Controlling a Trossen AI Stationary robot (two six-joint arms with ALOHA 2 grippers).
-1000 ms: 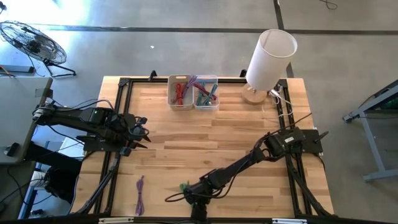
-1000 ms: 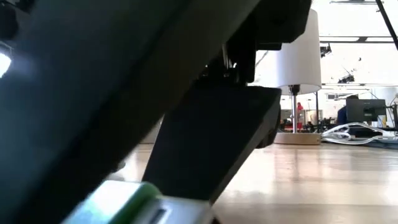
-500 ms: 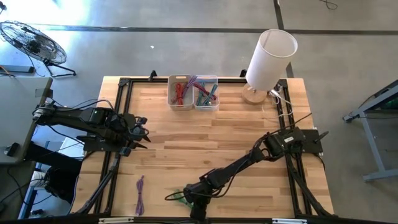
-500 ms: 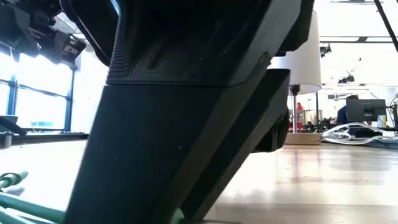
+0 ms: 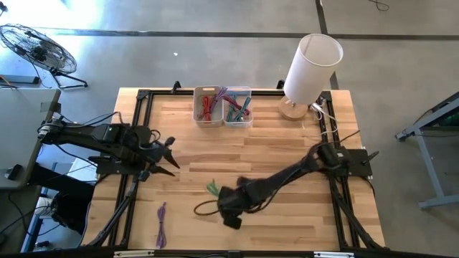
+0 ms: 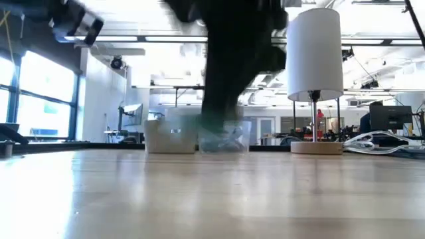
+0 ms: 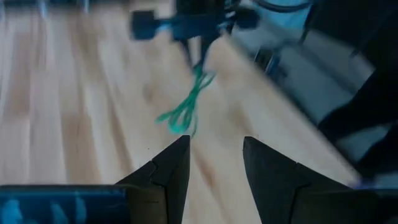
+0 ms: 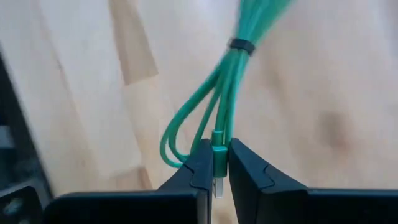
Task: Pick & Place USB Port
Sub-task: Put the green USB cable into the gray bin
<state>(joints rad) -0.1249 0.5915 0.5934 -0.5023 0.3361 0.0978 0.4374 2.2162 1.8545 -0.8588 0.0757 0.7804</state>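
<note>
The right gripper (image 8: 214, 168), clamped on the green USB cable (image 8: 224, 106), carries it above mid-table; next it must travel toward the left gripper for a handover, while the left gripper (image 5: 171, 156) moves in open from nine o'clock.

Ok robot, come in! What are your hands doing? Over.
Right hand shut on green cable, lifted over table middle. Left hand open, moving inward at left side. Nothing in the way.

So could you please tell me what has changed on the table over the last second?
The right claw shut on the green cable at the table's near edge, lifted it and carried it toward the table's middle. The left claw edged slightly toward the centre, open. The bins, lamp and purple cable stayed put.
</note>
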